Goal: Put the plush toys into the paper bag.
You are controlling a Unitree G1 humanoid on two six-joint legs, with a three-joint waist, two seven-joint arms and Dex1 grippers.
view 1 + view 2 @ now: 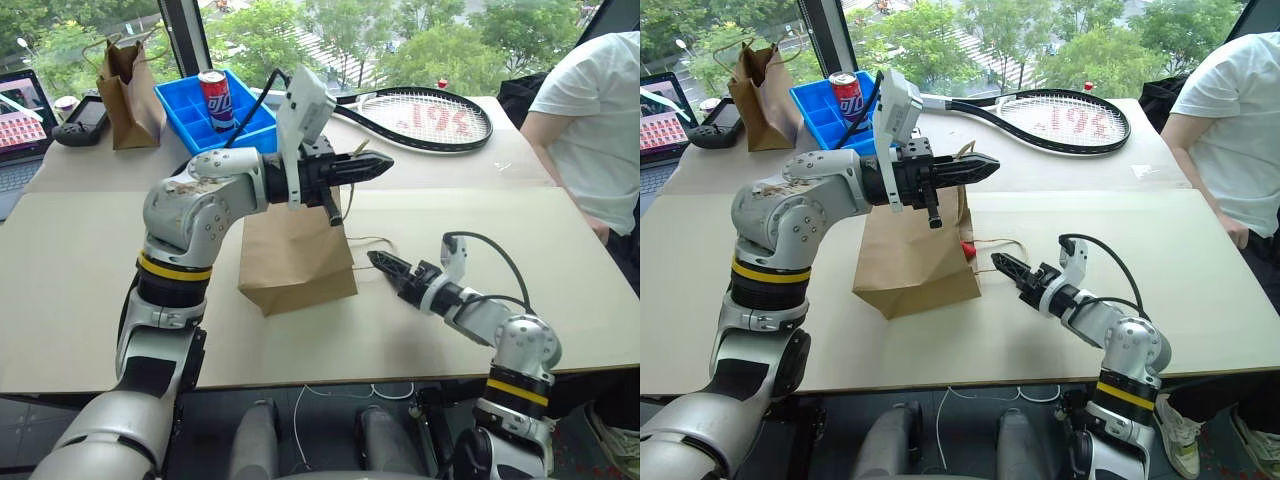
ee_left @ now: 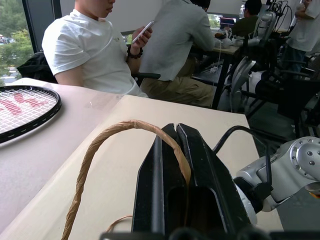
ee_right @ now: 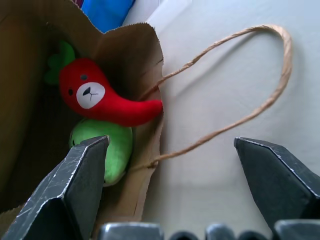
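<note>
Paper bag [image 1: 297,258] at table centre, mouth turned toward three o'clock. The left gripper [image 1: 372,166], at twelve o'clock of the bag, has its fingers pressed together on one twisted-cord handle [image 2: 107,137], holding that side of the mouth up. The right gripper [image 1: 385,265], at three o'clock of the bag and just beside its mouth, stands with jaws wide apart and nothing between them. Its wrist view shows both plush toys inside: the red chili toy [image 3: 102,98] lying over the lime-green toy [image 3: 112,145], the chili's tail reaching the bag's torn edge. The second handle [image 3: 240,90] lies loose on the table [image 1: 80,290].

Judgement: loading appears complete; the step in hand is closing the right gripper on the loose second handle, to stand the bag up. Done well, the right gripper closes on the loose handle and lifts it, and the left keeps its handle up so the chili's tail does not slip out.
</note>
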